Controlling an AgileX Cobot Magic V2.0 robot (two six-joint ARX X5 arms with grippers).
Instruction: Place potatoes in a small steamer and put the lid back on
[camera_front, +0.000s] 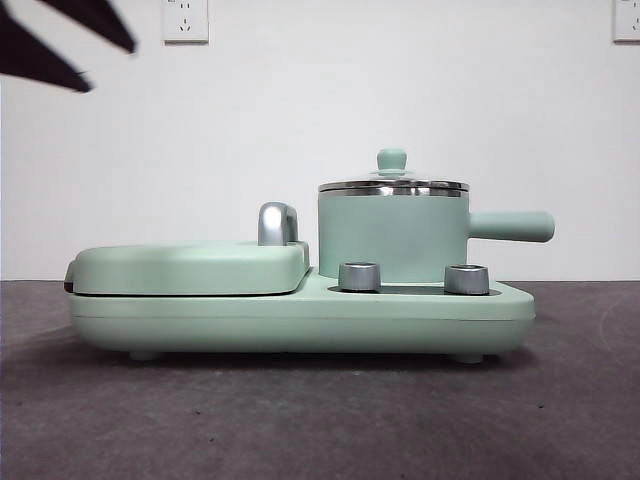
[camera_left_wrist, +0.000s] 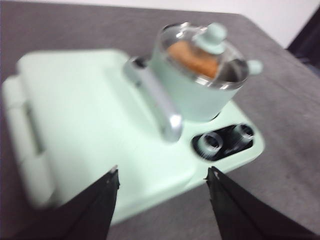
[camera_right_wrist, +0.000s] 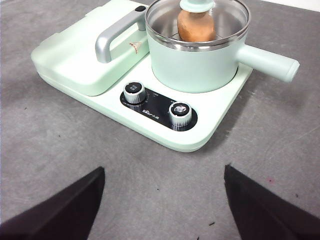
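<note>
Potato (camera_right_wrist: 196, 26) sits inside steamer (camera_right_wrist: 192, 62) under seated lid (camera_right_wrist: 197, 20); task looks complete, left gripper (camera_left_wrist: 162, 175) and right gripper (camera_right_wrist: 165, 172) part open, empty, only retreat needed.

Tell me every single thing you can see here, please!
small steamer: one, mint green, on the cooker's ring.
lid: one, clear glass with green knob, on the steamer.
potatoes: one golden-brown lump, inside the steamer.
griddle cover: one, mint green, flat, shut, beside the steamer.
silver handle: one, on the griddle cover.
dials: two, silver, in front of the steamer.
wall sockets: two, white, high on the wall.
table: one, grey.
left pincer: black, open, above the cooker.
right pincer: black, open, over the table.
</note>
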